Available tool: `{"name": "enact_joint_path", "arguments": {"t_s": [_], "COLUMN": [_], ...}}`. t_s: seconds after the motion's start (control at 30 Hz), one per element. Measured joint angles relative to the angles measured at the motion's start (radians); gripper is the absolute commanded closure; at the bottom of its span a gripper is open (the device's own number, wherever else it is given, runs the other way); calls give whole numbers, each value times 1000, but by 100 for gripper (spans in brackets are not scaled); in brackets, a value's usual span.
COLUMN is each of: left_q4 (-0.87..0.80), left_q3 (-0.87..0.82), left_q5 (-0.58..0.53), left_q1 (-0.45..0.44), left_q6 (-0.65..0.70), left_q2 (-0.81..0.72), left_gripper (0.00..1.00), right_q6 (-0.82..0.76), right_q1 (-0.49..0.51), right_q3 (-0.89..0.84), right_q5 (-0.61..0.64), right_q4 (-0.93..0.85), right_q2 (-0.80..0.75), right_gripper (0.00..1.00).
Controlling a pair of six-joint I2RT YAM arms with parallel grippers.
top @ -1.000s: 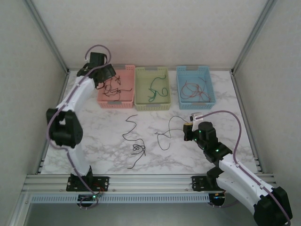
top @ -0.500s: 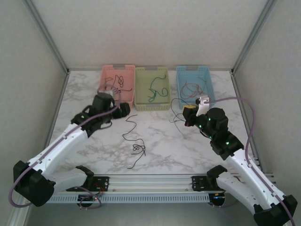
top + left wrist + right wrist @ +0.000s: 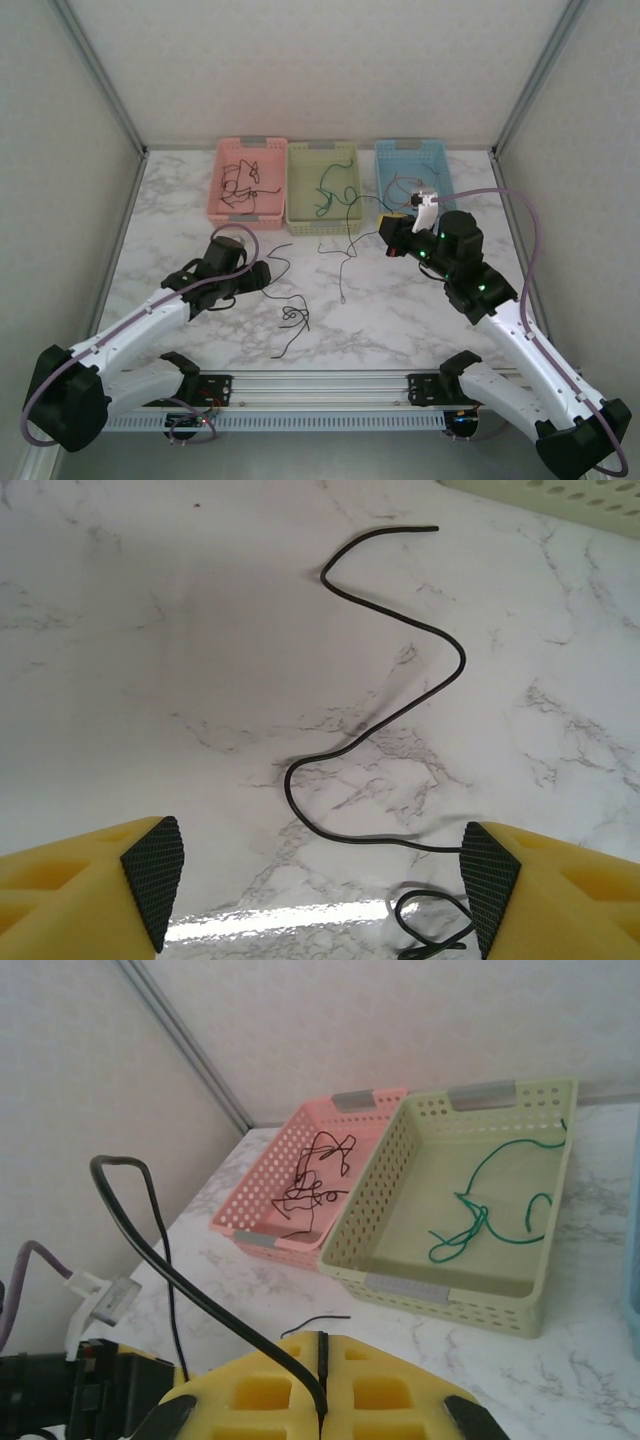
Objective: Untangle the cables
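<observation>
Right wrist | black cable [image 3: 150,1250] clamped in right end effector [image 3: 322,1390] | trailing leftward

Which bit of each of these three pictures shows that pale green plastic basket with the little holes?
Top external: the pale green perforated plastic basket is the middle of three at the table's far edge.
Left wrist: a strip of its wall crosses the top right corner.
Right wrist: centre-right, beside the pink basket.
Shared landmark: the white marble tabletop it stands on.
</observation>
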Motion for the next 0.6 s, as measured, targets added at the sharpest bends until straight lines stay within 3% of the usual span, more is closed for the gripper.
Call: {"name": "enact_joint_path", "arguments": {"t_s": [0.13, 0.27, 0.47, 0.6], "left_q4": [42, 116, 175, 209], "left_q3": [-15, -4, 164, 295], "left_q5": [63, 157, 250, 283], "left_q1": [-10, -69, -233, -274], "left_q6": [2, 19, 122, 220], "left_q2": [-53, -96, -76, 11], "left_gripper": [27, 19, 11, 10], "right_q6": [39, 79, 143, 174], "right_q1": [0, 0, 0, 0], "right_q3": [0, 0, 0, 12], "right_q5": [-20, -38, -82, -107], "right_q4": [0, 0, -1, -6], "right_q2": [0, 6, 23, 24], "right_gripper": [100, 100, 100, 100]}}
